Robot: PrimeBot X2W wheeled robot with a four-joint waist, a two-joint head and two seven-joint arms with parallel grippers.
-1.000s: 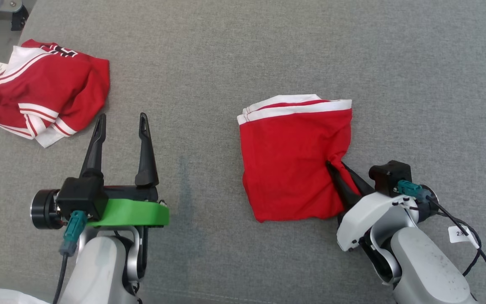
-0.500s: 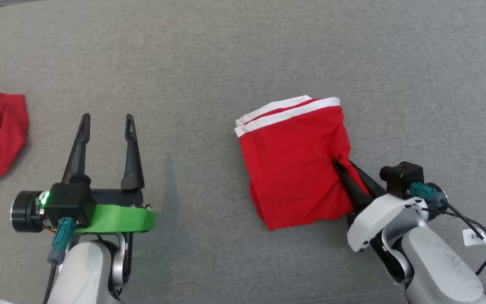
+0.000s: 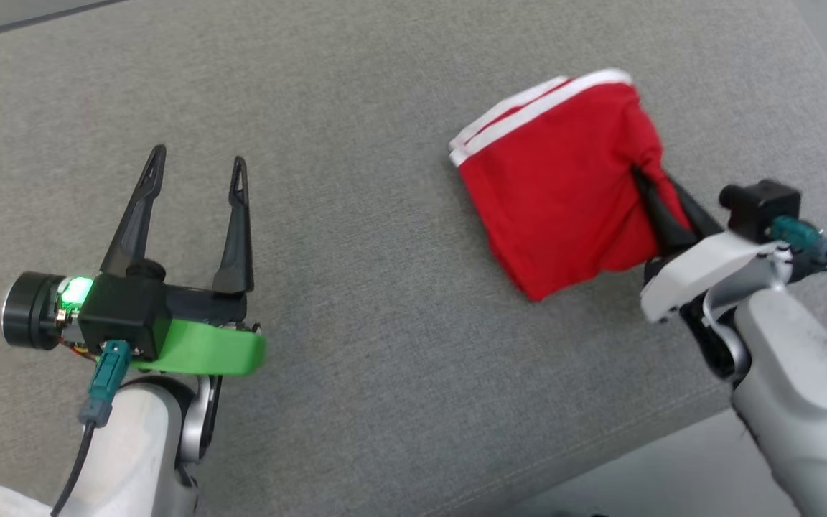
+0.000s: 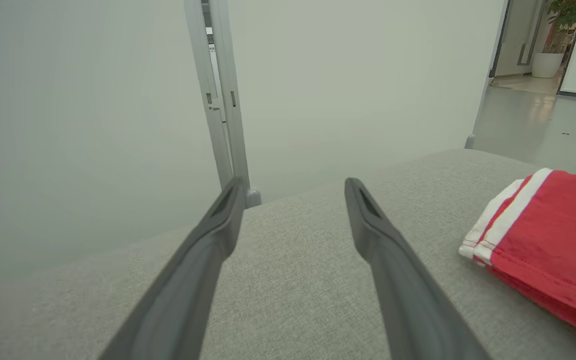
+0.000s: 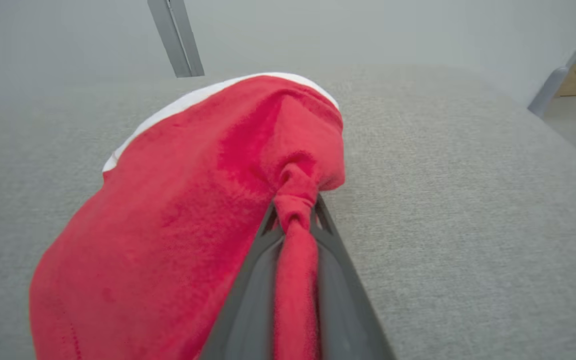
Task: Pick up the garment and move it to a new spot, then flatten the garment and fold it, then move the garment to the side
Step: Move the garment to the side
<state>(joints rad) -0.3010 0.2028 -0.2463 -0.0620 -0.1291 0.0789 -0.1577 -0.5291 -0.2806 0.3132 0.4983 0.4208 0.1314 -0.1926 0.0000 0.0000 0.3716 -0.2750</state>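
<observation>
The garment (image 3: 557,187) is a folded red cloth with white bands along its far edge, lying on the grey padded surface (image 3: 385,86) at the right of the head view. My right gripper (image 3: 639,174) is shut on a bunched pinch of its right edge; in the right wrist view the red cloth (image 5: 183,210) runs between the two fingers (image 5: 253,280). My left gripper (image 3: 198,159) stands open at the left, above bare surface, nothing between its fingers. In the left wrist view the garment (image 4: 548,240) lies off to the right of the left gripper (image 4: 293,187).
The padded surface ends at a front edge (image 3: 600,459) near my right arm, with pale floor (image 3: 672,481) beyond it. In the left wrist view, a pale wall with a door frame (image 4: 218,100) stands behind the surface.
The head camera has swung to the right, so the second red garment at the left has left the picture. The right gripper keeps its hold on the folded garment. The left gripper stays open.
</observation>
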